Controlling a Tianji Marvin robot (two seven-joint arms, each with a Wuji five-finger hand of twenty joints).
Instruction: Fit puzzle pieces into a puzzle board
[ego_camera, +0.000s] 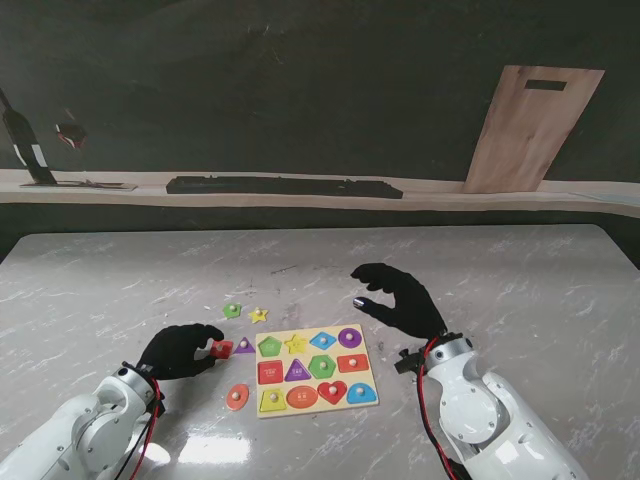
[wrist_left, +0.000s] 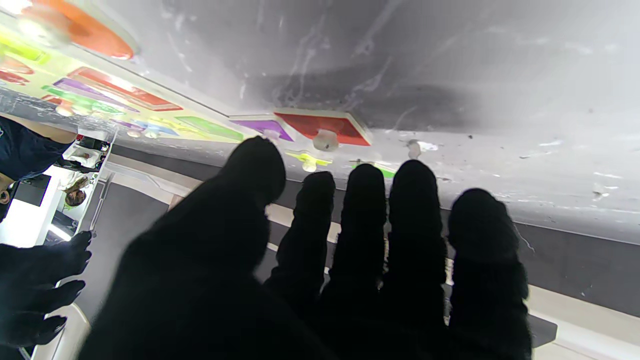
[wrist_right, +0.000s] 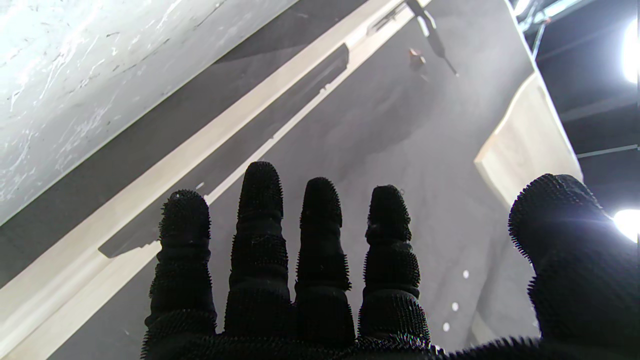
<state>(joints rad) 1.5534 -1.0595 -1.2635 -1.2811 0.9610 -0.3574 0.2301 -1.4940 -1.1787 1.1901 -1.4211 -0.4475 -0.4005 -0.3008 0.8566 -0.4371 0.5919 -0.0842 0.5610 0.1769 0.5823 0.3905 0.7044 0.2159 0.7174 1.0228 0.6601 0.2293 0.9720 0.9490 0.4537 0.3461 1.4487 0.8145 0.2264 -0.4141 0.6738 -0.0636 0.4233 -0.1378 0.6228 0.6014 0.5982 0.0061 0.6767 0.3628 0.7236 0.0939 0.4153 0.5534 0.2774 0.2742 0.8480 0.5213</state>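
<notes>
Left hand (ego_camera: 180, 350) was low and part shut at the red piece (ego_camera: 221, 349) (grasp unclear); right hand (ego_camera: 398, 298) hung loose, holding nothing, beside the board (ego_camera: 314, 371).

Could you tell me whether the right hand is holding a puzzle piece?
No, the right hand hovers open beside the puzzle board with nothing between its fingers.

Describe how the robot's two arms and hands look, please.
Both arms have glossy white rounded shells with red cables along the wrists. The left hand and right hand wear black gloves; in the right wrist view the fingers show a fine bristly texture.
</notes>
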